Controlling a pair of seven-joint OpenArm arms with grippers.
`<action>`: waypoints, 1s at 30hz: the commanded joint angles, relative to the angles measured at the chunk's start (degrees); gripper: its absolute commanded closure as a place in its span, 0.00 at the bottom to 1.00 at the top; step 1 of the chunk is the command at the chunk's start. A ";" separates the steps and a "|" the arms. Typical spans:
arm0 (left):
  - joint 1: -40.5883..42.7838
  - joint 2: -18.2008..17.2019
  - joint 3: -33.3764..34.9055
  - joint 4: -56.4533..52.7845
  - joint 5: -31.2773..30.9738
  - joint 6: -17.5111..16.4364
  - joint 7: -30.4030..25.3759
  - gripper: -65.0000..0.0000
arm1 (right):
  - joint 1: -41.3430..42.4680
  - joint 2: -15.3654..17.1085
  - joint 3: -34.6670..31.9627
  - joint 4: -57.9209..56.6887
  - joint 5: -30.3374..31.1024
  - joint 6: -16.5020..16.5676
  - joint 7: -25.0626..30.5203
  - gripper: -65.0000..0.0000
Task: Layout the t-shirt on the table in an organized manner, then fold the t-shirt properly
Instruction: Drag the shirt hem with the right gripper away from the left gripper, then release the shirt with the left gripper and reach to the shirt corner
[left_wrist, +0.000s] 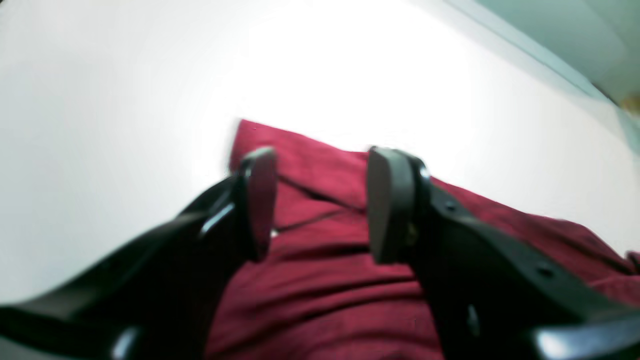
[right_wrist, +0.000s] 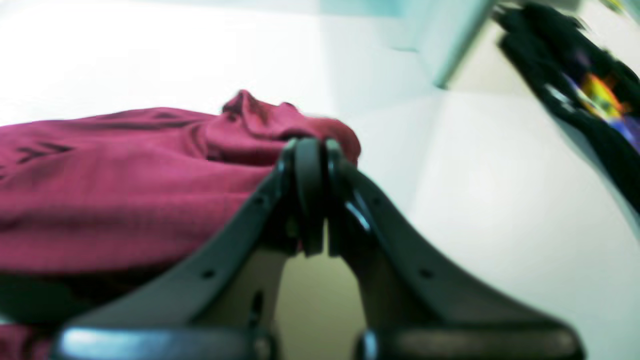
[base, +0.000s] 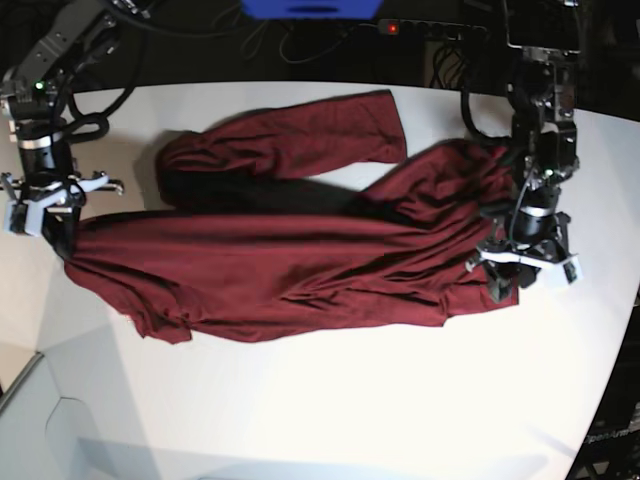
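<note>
Clearly the t-shirt (base: 290, 265) is being stretched out for the layout step: it lies lengthwise across the white worktop (base: 350, 400), wrinkled, with one long sleeve (base: 290, 135) thrown toward the far edge.

The right gripper (right_wrist: 312, 195) sits at one end of the cloth, on the left of the base view. Its fingers (right_wrist: 305, 165) are pressed together, with a bunched fold of maroon fabric right at their tips. I judge they pinch that edge to anchor or pull it, though blur hides the exact hold.

The left gripper (left_wrist: 320, 200) is at the opposite end, raised over the fabric. Its fingers (left_wrist: 387, 200) stand spread, cloth showing in the gap between them and nothing held. That pose suits a coming grab, so both ends could be tensioned to flatten the wrinkles.
</note>
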 joint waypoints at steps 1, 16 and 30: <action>-1.84 -0.46 0.48 0.25 -0.02 -0.25 -1.35 0.56 | 0.52 0.28 1.37 0.75 1.41 -0.05 1.74 1.00; -8.96 0.33 6.28 -11.01 0.06 -0.16 -1.52 0.55 | 0.08 0.63 14.03 -9.97 2.65 -0.05 1.74 1.00; -9.40 -1.52 5.05 -13.91 -0.02 -0.16 -1.43 0.38 | -2.38 1.25 11.75 -6.99 3.00 -0.05 1.74 0.46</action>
